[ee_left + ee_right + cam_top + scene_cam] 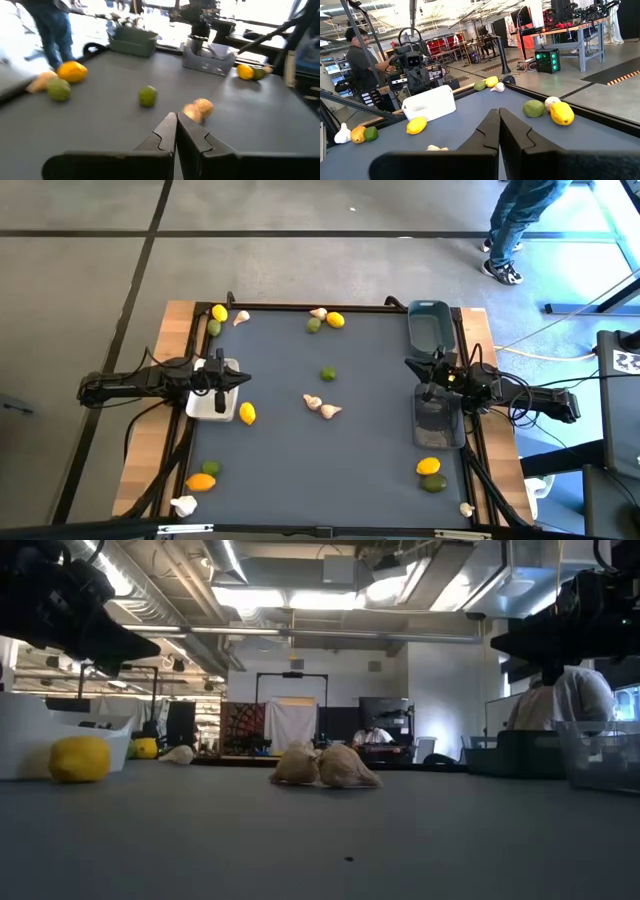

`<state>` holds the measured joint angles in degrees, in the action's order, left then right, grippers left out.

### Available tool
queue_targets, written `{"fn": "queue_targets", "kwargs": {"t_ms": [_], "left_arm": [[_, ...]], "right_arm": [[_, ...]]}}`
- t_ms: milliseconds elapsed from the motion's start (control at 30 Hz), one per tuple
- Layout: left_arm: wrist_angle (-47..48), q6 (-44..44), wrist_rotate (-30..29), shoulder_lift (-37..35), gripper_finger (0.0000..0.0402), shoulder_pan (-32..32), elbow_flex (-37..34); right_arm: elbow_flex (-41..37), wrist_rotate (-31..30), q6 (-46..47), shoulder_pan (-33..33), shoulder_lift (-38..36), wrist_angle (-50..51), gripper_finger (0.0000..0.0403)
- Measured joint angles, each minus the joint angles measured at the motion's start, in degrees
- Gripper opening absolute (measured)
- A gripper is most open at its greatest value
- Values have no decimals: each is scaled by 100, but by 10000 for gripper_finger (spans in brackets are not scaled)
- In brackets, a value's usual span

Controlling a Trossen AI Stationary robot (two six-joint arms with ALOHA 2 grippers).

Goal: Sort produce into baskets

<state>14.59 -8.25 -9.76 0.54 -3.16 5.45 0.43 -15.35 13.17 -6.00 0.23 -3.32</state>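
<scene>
Lemons, limes and garlic bulbs lie scattered on the dark mat. A lime (328,374) and two garlic bulbs (321,406) lie mid-table. A lemon (247,413) rests beside the white basket (212,405) at the left. The blue-grey basket (428,323) stands at the far right, the dark grey basket (438,420) nearer. My left gripper (175,123) is shut and empty, hovering above the white basket. My right gripper (499,119) is shut and empty above the dark grey basket.
More produce lies at the corners: lemon, lime and garlic at the far left (219,317), far middle (325,320), near left (201,480) and near right (431,473). A person (515,225) stands beyond the table's far right corner. The mat's near middle (330,470) is bare.
</scene>
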Motion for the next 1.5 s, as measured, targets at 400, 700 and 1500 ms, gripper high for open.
{"fn": "queue_targets", "kwargs": {"t_ms": [400, 700, 1500], "left_arm": [[-1105, -359, -123, -1, 6, 0, -4], [-1246, 423, -127, 143, 6, 0, -37], [-2331, 695, -364, 1262, 6, 0, -37]], "right_arm": [[2, -131, 108, -2, 0, -692, 5], [2, -13, 224, -2, 87, -769, 5], [1497, -4, -884, -2, 4123, -1938, 5]]}}
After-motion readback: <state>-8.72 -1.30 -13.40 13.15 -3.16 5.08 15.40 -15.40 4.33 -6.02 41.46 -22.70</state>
